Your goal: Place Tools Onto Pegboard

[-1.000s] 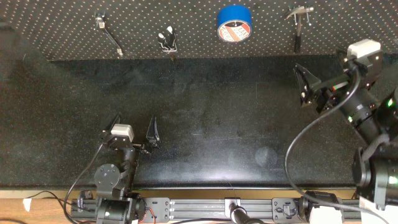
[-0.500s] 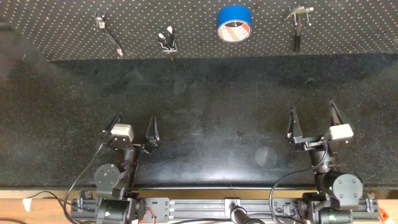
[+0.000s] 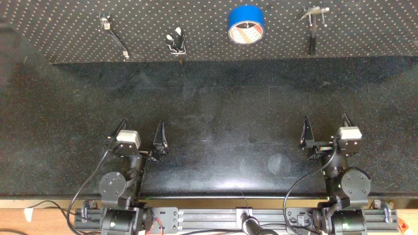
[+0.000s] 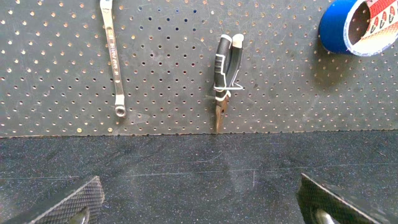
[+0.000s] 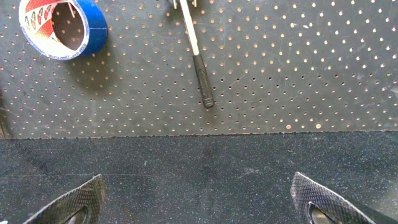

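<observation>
Four tools hang on the black pegboard at the back: a silver wrench, black-and-white pliers, a roll of blue tape, and a hammer. My left gripper rests open near the front left of the mat with nothing between its fingers. At the front right my right gripper also stands open and empty.
A black mat covers the table between the grippers and the pegboard. Cables and the arm bases run along the front edge.
The right arm has pulled back from the far right near the pegboard to the front right and come down, still well above the mat. The left arm has stayed still.
</observation>
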